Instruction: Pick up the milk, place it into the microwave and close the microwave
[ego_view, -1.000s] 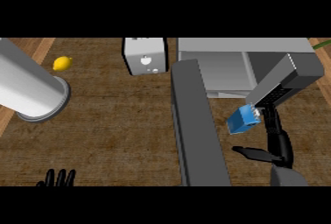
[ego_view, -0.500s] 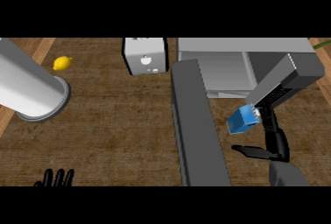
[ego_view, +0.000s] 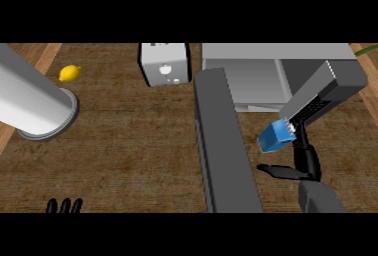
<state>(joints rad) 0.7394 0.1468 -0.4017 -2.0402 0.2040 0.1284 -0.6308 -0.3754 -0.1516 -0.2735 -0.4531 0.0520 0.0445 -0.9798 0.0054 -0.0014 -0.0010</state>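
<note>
milk (ego_view: 277, 136): blue carton, tilted, before the opening | microwave (ego_view: 251, 75): grey, door (ego_view: 225, 145) swung open

even, soft light; shadows perhaps faint.

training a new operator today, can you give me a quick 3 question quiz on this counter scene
1. True or false: the microwave door is shut.
2. Which hand is at the milk? A) left hand B) right hand
3. What yellow item lies at the far left?

Key: 1. False, the door is open. 2. B; only fingers of the left hand show, at the lower edge. 3. The lemon.
</note>
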